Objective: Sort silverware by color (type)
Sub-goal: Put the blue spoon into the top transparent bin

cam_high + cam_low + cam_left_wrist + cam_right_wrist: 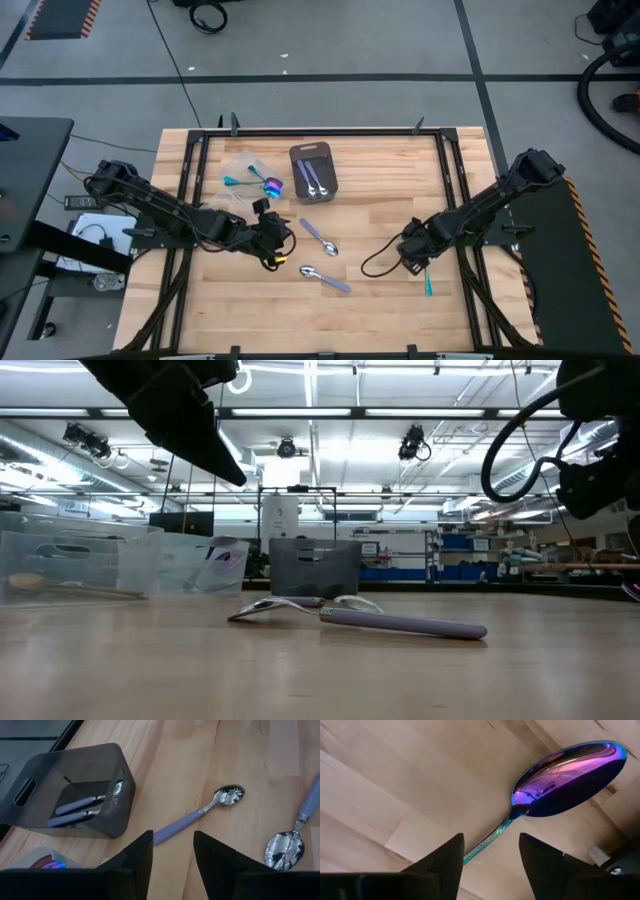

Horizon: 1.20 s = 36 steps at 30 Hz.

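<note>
My left gripper (272, 243) (172, 837) hovers open above the handle end of a silver spoon with a lavender handle (200, 812) (320, 238), which lies flat on the table. A second such spoon (325, 279) (287, 845) lies nearer the near edge. My right gripper (412, 258) (491, 840) is open just above an iridescent spoon (570, 775) with a purple bowl. That spoon's teal handle (427, 283) runs between the fingers without visible touch. Two lavender-handled spoons lie in the grey tray (314, 172) (75, 775).
A clear tub (248, 172) left of the tray holds iridescent teal-handled spoons. In the low view a second clear tub (60, 565) holds a gold spoon. A black cable (380, 262) loops on the wood beside my right gripper. Bare wood lies toward the near edge.
</note>
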Available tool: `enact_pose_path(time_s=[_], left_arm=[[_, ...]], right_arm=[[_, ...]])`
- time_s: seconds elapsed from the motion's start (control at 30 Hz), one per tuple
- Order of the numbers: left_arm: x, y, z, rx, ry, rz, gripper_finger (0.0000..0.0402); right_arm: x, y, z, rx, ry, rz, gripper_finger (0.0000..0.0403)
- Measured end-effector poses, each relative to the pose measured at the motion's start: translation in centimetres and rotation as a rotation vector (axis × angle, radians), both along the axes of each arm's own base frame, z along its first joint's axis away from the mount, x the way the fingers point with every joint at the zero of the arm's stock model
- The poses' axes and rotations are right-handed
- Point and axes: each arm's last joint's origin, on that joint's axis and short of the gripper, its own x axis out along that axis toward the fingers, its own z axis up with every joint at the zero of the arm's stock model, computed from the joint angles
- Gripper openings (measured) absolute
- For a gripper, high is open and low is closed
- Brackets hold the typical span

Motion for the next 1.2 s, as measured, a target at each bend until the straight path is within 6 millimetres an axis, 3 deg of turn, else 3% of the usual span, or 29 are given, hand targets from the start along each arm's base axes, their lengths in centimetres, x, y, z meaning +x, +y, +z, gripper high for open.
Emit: enact_pose_path(time_s=[0.17,0.37,0.67,1.0,1.2], left_arm=[[0.0,0.0,0.0,0.001,0.001,0.000,0.0149],[-0.1,0.0,-0.1,0.007,0.017,0.000,0.0149],[-0.1,0.0,-0.1,-0.009,0.013,0.005,0.0149],[0.8,-2.3,1.0,-0.167,-0.076,-0.335,0.0149],[0.1,-3.7,0.9,-0.090,-0.120,-0.341,0.0149]], right_arm=[[0.0,0.0,-0.1,-0.007,-0.006,-0.005,0.0166],[-0.7,-0.2,-2.0,0.037,-0.012,-0.032,0.0130],[-1.0,0.1,-2.5,0.032,-0.057,0.037,0.0109],[-0.8,0.1,-2.5,-0.006,-0.093,0.044,0.0019],[-0.4,0.1,-2.2,-0.061,-0.141,0.090,0.0014]])
